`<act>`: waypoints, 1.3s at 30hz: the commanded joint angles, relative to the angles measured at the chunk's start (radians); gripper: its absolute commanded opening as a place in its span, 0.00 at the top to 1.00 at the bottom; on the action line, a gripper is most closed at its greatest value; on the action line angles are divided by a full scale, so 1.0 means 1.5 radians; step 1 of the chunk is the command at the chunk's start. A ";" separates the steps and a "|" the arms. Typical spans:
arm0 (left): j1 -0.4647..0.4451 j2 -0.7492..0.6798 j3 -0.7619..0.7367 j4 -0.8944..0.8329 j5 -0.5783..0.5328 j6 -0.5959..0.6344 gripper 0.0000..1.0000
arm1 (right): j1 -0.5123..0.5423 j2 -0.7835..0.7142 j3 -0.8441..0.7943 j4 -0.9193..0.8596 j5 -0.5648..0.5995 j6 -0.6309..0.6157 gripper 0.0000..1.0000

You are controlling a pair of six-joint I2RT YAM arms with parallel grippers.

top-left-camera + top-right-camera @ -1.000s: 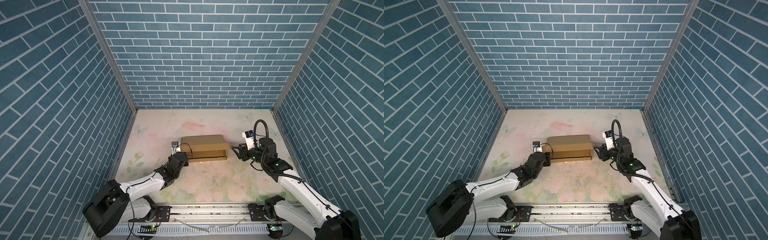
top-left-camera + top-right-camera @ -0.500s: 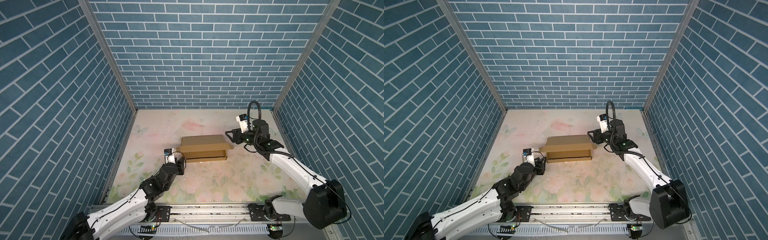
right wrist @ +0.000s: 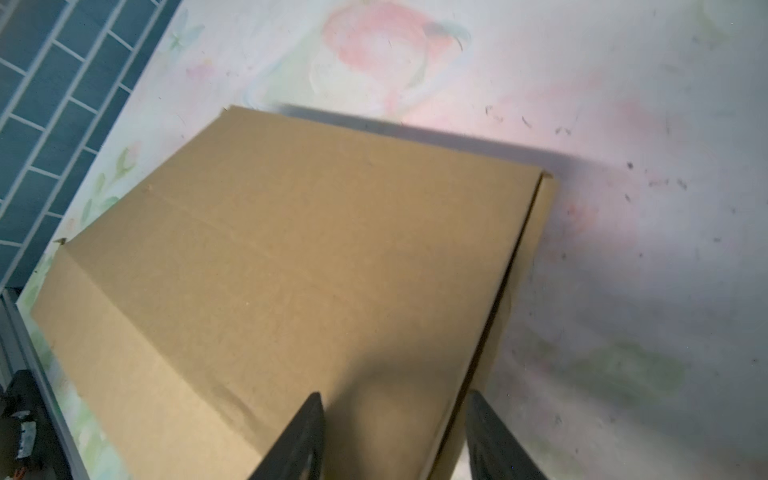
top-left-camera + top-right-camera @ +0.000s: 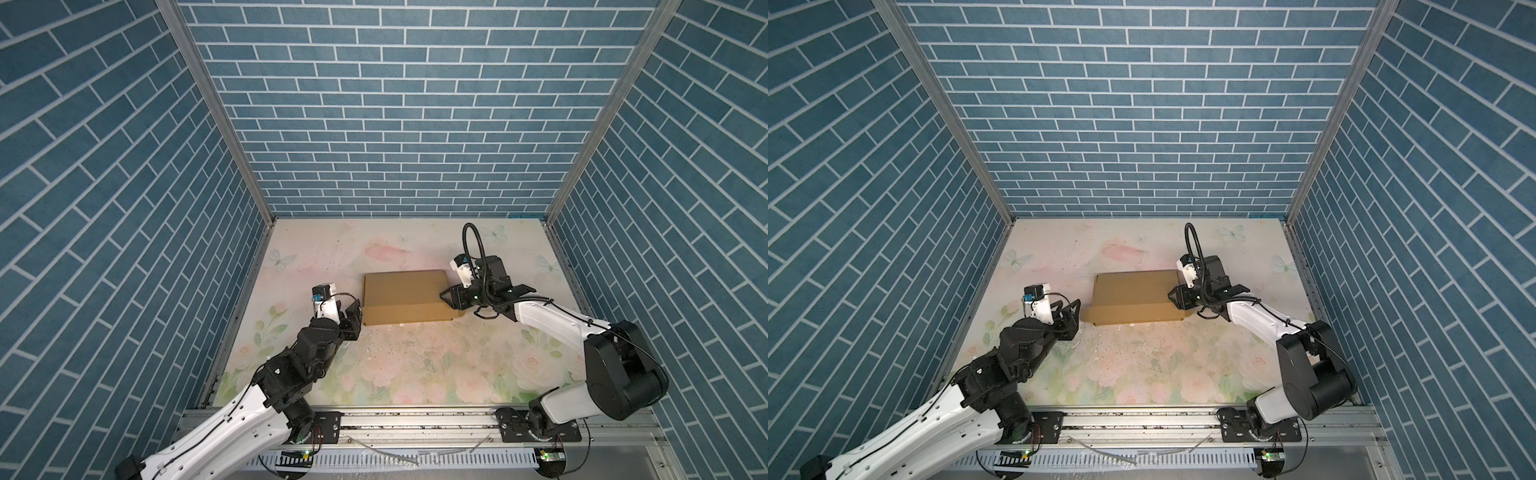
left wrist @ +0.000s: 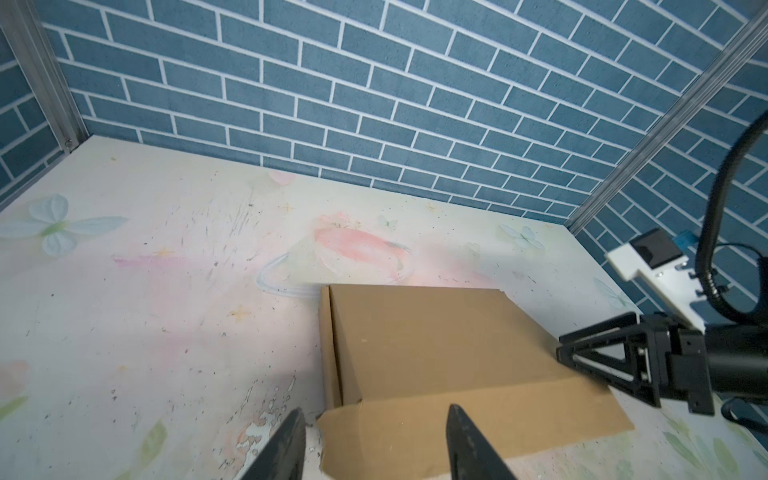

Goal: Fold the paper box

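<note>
The paper box (image 4: 405, 296) (image 4: 1133, 296) is plain brown cardboard, with its lid down, at mid-table in both top views. Its front flap (image 5: 478, 419) slants outward down to the table. My left gripper (image 4: 354, 314) (image 4: 1072, 314) is open just off the box's front left corner. In the left wrist view the left gripper (image 5: 375, 409) has the flap's left end ahead between its fingers, not touching it. My right gripper (image 4: 445, 297) (image 4: 1173, 300) is at the box's right end. In the right wrist view the right gripper (image 3: 395, 394) is open and straddles the lid's side edge (image 3: 511, 282).
The floral table top (image 4: 415, 365) is worn and speckled in front of the box. Blue brick walls (image 4: 395, 124) enclose three sides. A metal rail (image 4: 415, 424) carrying both arm bases runs along the front edge.
The left arm drew back from the box's left end, then came forward to its front left corner. The right gripper swung away toward the back, then came in to the box's right end.
</note>
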 commanded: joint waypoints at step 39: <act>0.140 0.376 -0.078 0.296 0.133 -0.006 0.53 | -0.004 -0.065 -0.003 -0.041 0.117 0.029 0.47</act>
